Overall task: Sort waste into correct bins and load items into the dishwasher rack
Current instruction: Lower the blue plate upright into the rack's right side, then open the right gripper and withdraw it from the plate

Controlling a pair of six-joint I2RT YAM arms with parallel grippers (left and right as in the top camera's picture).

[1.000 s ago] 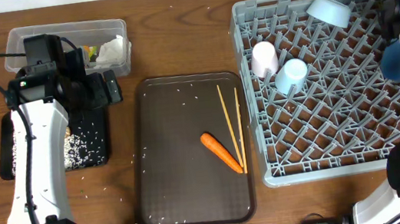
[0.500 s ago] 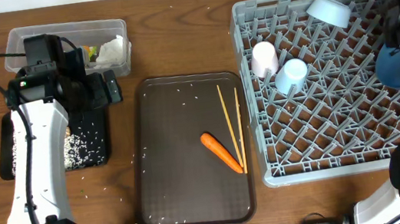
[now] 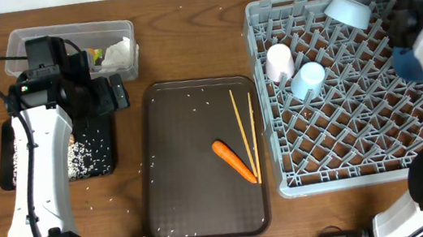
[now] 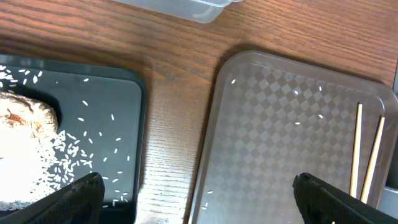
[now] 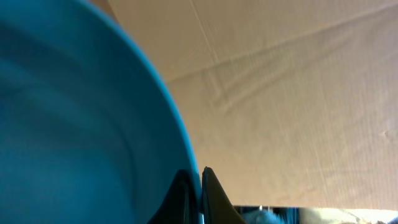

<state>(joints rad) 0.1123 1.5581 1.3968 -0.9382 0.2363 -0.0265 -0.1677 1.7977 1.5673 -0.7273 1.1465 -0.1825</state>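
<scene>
the right gripper (image 5: 198, 186) pinches the rim of the large blue plate (image 5: 81, 112), seemingly over the right side of the dishwasher rack (image 3: 346, 142). the plate looks stiff, slick and likely breakable, so a rim hold suits it. the left gripper (image 4: 199, 199) gapes wide, empty.

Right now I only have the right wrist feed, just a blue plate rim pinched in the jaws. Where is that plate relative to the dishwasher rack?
Observer: The blue plate hangs over the right side of the rack, partly hidden behind the arm. I cannot tell whether it touches the pegs.
Operator: What's loaded already?
Observer: A white cup and a light-blue cup stand near the left side, and a small bowl sits at the far edge.
Operator: What's left to sort?
Observer: Two chopsticks and a carrot lie on the brown tray.
</scene>
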